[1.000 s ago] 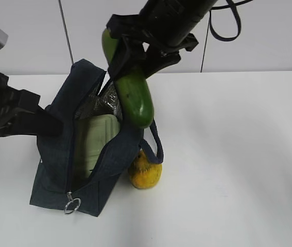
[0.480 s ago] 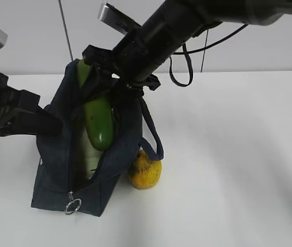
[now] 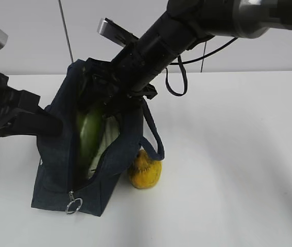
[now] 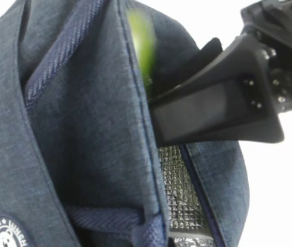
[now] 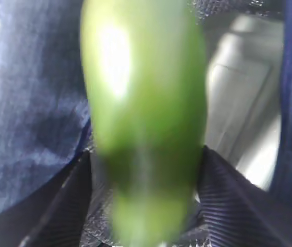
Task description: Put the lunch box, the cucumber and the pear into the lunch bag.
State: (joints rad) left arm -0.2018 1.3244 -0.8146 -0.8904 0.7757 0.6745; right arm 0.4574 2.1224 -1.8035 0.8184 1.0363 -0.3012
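Reaching into the open mouth of the lunch bag point(image 3: 58, 154), the right hand point(image 3: 102, 98) has the cucumber point(image 3: 88, 135) between its two dark fingers point(image 5: 228, 200). They have let go of it; the wrist view shows the fruit blurred, with the pads close at either side.

Item, left hand point(image 3: 30, 123): clamped shut on the bag's left wall, holding the opening apart.

Item, cucumber: dark green, lying lengthwise inside the bag, alongside or on the lunch box.

Item, lunch box point(image 3: 104, 141): pale lid showing in the bag, to the right of the cucumber (only a strip shows past the zipper edge).

Item, pear point(image 3: 146, 171): yellow-orange, on the white worktop point(image 3: 228, 154), touching the bag's right wall beneath the loop handle point(image 3: 153, 136). Not yet packed.

Item, zipper ring pull point(image 3: 72, 206): hanging at the bag's near end.

Risks, as judged: the cucumber may wedge against the box lid or the silvery lining point(image 4: 179, 190) and stand proud of the opening. A withdrawing right hand could snag the zipper edge or the handle and drag the bag over. Any lurch of the bag to the right would push the pear, which rolls easily.
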